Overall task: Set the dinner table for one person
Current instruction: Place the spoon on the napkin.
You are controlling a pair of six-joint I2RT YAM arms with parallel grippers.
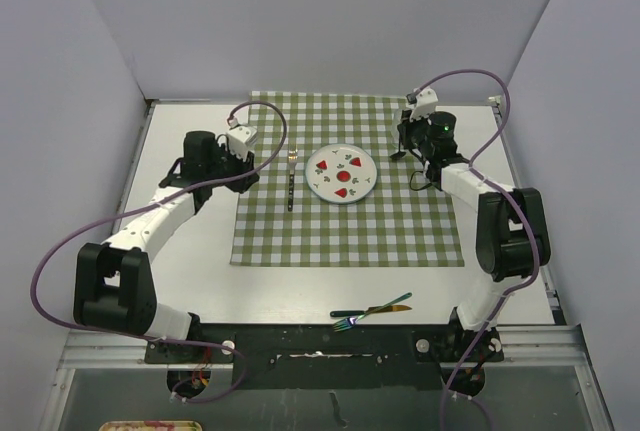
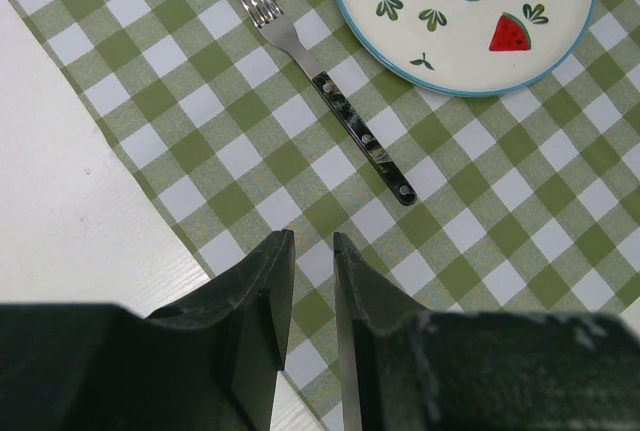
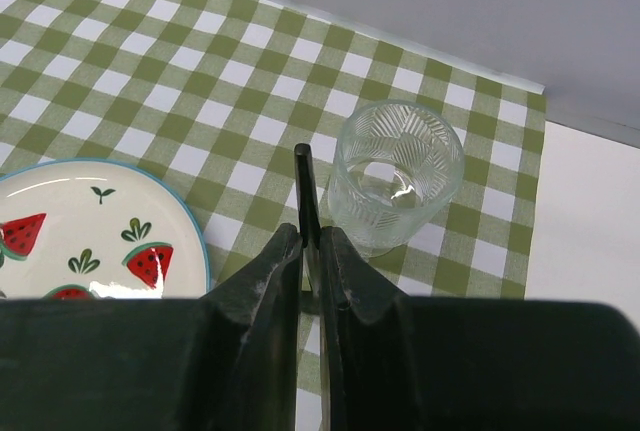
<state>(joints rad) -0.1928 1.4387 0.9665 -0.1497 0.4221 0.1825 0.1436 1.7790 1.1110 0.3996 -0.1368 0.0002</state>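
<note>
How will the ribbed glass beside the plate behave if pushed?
The ribbed glass looks empty and thin, so probably light and fragile. Standing upright on the checked cloth, it could tip rather than slide under a high push.

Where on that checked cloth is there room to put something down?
The cloth is bare along its near strip, below plate and fork. Right of the plate is crowded: glass and right end effector holding a dark utensil.

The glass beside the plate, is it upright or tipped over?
Upright. The glass stands on its base on the checked cloth, with its round open mouth facing up.
</note>
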